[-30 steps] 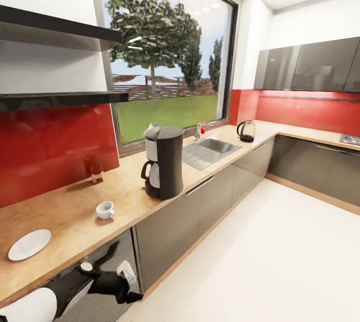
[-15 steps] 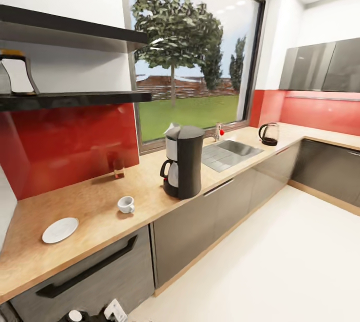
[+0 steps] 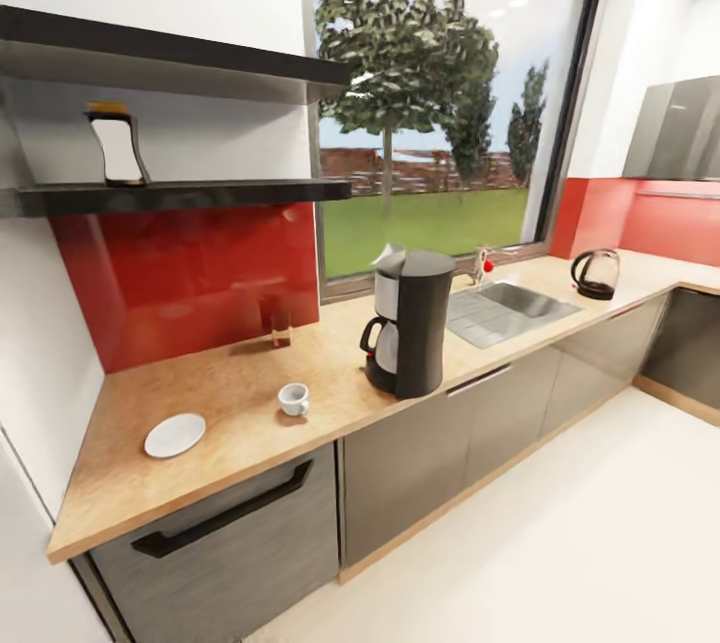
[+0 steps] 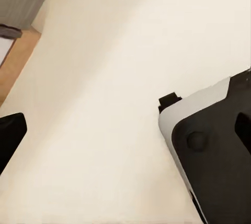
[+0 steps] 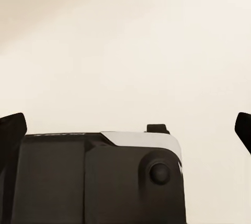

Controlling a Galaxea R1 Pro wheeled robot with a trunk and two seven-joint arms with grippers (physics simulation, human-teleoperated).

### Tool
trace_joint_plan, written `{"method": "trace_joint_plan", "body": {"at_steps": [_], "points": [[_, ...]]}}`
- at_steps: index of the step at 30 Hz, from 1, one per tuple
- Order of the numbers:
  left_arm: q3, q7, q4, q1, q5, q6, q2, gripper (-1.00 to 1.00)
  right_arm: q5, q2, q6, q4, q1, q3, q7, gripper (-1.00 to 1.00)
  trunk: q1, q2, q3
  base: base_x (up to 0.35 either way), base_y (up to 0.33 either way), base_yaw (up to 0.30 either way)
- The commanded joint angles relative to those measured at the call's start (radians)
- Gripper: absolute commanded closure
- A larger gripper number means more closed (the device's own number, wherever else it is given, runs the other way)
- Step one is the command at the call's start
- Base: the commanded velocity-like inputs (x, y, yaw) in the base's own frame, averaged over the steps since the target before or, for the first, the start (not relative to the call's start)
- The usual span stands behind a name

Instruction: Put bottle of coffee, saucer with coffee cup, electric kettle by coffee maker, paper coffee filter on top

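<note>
The dark grey coffee maker (image 3: 412,333) stands on the tan countertop (image 3: 230,393) before the window, with an off-white paper coffee filter (image 3: 389,254) showing at its top. To its left sit the white coffee cup (image 3: 293,399) and, further left, the white saucer (image 3: 175,435), apart from each other. The bottle of coffee (image 3: 279,322) stands on the lower wall shelf. The glass electric kettle (image 3: 596,275) is far right, past the sink. My left gripper (image 4: 125,135) and right gripper (image 5: 125,127) hang open over pale floor, nothing between their fingers.
Two dark wall shelves (image 3: 180,193) hang at the left, the lower one bearing the white bottle of coffee with an orange top. A steel sink (image 3: 510,308) lies right of the coffee maker. Grey cabinets (image 3: 430,453) run under the counter. Part of my own base (image 4: 214,156) shows by the left gripper.
The camera has swung left, so the whole kitchen has slid right in the picture and the bottle of coffee has come into view. My left arm has dropped out of the head view. Nothing on the counter moved.
</note>
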Motion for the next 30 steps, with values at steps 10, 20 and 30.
{"method": "trace_joint_plan", "body": {"at_steps": [10, 20, 30], "points": [[-0.013, 0.185, 0.021, 0.026, 0.277, 0.122, -0.042, -1.00, -0.003, -0.024, -0.001, 0.014, 0.000, 0.000, -0.001, -1.00, 0.000, -0.001, -0.008, 0.000, 0.000, 0.271], [-0.011, 0.190, 0.017, 0.035, 0.289, 0.132, -0.042, -1.00, -0.003, -0.025, -0.001, 0.015, 0.000, 0.000, -0.001, -1.00, 0.000, -0.001, -0.017, 0.000, 0.000, 0.265], [-0.004, 0.199, 0.020, 0.035, 0.292, 0.123, -0.039, -1.00, -0.002, -0.026, -0.001, 0.013, 0.000, -0.001, -0.002, -1.00, 0.000, -0.001, -0.024, 0.052, -0.024, 0.265]]}}
